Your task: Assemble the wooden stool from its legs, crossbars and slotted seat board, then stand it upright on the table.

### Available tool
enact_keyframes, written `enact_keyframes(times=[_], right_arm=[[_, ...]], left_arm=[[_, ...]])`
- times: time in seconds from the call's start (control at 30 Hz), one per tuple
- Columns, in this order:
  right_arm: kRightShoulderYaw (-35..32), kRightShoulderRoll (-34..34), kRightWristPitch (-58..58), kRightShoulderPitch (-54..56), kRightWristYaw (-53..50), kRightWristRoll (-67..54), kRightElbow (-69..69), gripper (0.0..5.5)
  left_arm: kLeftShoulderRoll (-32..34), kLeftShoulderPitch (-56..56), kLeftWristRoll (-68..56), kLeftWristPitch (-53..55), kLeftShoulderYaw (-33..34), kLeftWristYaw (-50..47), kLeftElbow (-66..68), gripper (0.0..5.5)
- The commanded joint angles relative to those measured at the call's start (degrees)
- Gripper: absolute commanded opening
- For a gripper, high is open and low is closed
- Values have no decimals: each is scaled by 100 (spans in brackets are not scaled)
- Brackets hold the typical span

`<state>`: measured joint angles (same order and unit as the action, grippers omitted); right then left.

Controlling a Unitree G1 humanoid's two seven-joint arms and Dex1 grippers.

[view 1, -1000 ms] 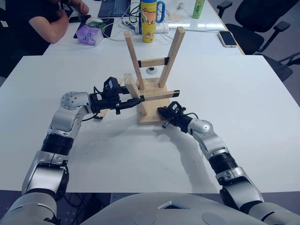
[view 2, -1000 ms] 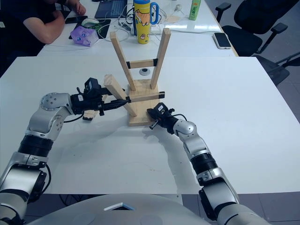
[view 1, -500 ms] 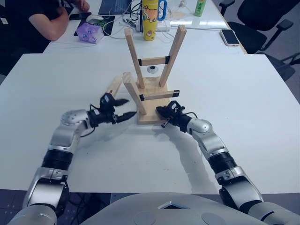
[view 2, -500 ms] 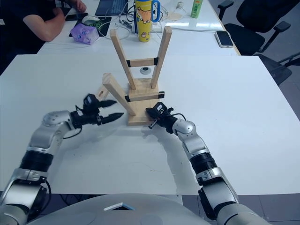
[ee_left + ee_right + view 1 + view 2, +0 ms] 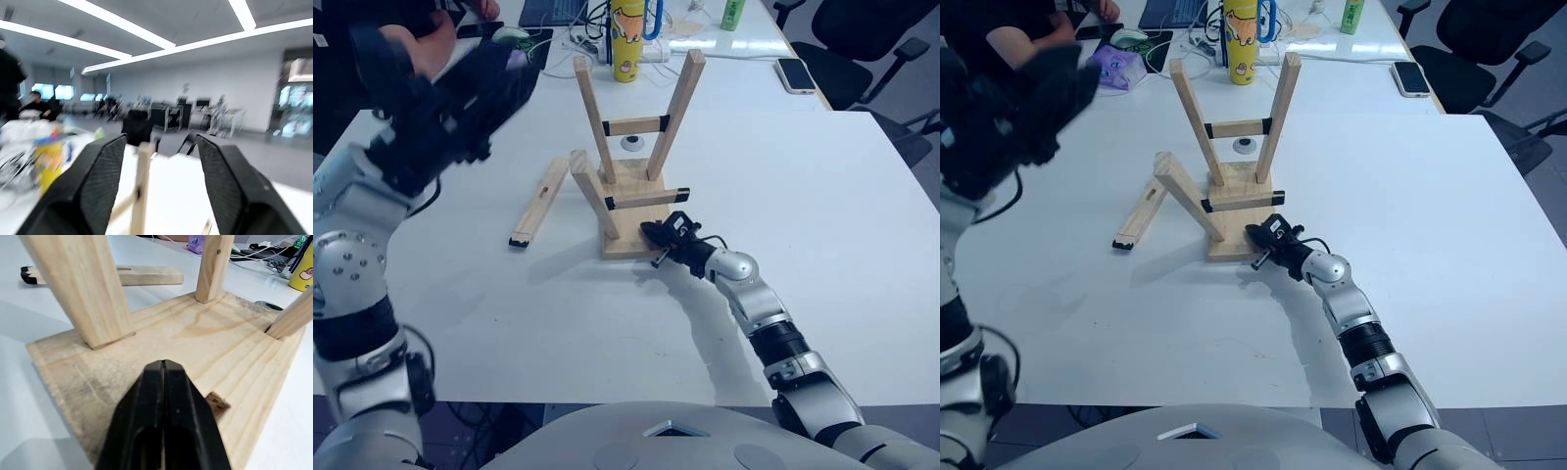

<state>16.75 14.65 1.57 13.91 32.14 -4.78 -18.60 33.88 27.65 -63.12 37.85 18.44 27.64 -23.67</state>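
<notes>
Stool (image 5: 628, 186) parts stand upside down on the white bench (image 5: 822, 196), directly ahead of the right end effector (image 5: 651, 235). That end effector sits low at the near right corner of the seat board (image 5: 628, 235). Its fingers (image 5: 146, 396) are pressed together with nothing between them, and whether the tip touches the wood cannot be told. Three legs rise from the board beyond that end effector, two far ones (image 5: 591, 113) splaying upward and one (image 5: 592, 196) leaning to its left. A crossbar (image 5: 634, 127) joins the far pair, and another (image 5: 646, 199) runs just above the right end effector. One loose leg (image 5: 536, 201) lies flat well to its left. The left end effector (image 5: 161, 147) is raised high above the bench, fingers spread wide and empty.
</notes>
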Motion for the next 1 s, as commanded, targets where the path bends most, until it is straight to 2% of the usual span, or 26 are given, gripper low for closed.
enact_keyframes(times=[0.03,0.13,0.23,0.3,0.4,0.47,0.5,0.8,0.83,1.0], right_arm=[[280,80,534,-581,52,370,-648,0],[279,66,534,-578,27,370,-651,0],[293,37,522,-613,-1,372,-671,0],[304,13,516,-642,-25,372,-674,0],[325,-73,509,-601,-65,364,-682,0],[343,-128,483,-530,-74,369,-735,0],[338,-140,472,-522,-89,369,-748,0],[298,-220,404,-567,-143,425,-816,0],[299,-225,393,-564,-138,435,-824,0],[263,-286,236,-493,-137,449,-924,0]], left_arm=[[-304,1131,-877,122,25,-1172,-199,199],[-392,1951,-1183,-5,37,-1761,-161,151],[-411,2314,-1120,138,-175,-2064,128,101],[-301,1997,-526,643,-1014,-2016,132,75],[-203,591,743,1222,-2610,-2194,455,29],[-48,-283,1509,1052,-3208,-2088,529,2],[-62,-442,1693,988,-3300,-2027,518,2],[-864,940,2844,-1021,-1699,-2341,438,2],[-903,919,2922,-1125,-1506,-2432,451,2],[-787,23,3231,-1005,-731,-2580,1072,75]])
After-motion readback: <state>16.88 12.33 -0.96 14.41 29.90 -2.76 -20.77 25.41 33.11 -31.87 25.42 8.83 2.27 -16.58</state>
